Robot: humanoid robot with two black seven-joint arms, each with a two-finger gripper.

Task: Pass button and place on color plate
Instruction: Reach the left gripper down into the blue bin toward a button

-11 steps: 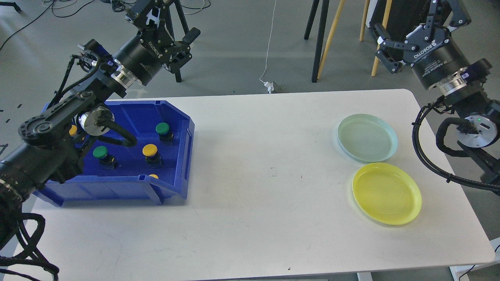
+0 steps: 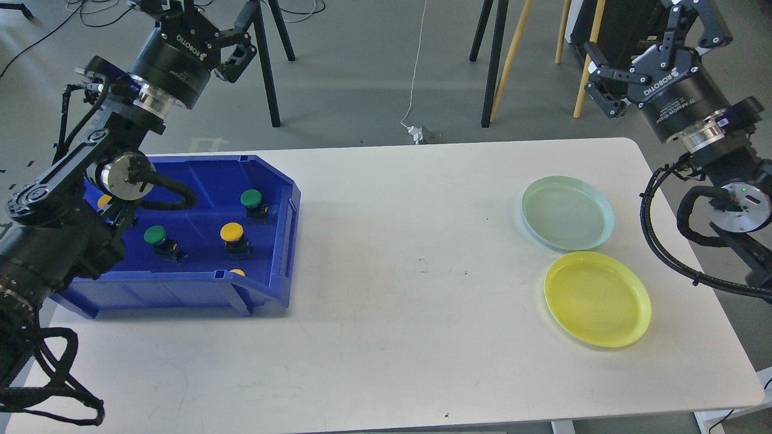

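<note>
A blue bin (image 2: 181, 293) on the table's left holds green-capped buttons (image 2: 251, 199) (image 2: 155, 235) and a yellow-capped button (image 2: 231, 231). Two more yellow caps are partly hidden, one at the front wall (image 2: 237, 272) and one behind my left arm (image 2: 104, 201). A pale green plate (image 2: 567, 213) and a yellow plate (image 2: 597, 298) lie empty on the right. My left gripper (image 2: 196, 27) is open and empty, raised above and behind the bin. My right gripper (image 2: 654, 45) is open and empty, raised beyond the table's far right corner.
The white table (image 2: 410, 289) spans the view between bin and plates. Beyond its far edge, tripod legs (image 2: 265, 66), wooden legs (image 2: 509, 60) and a white cable with a plug (image 2: 416, 129) stand on the grey floor.
</note>
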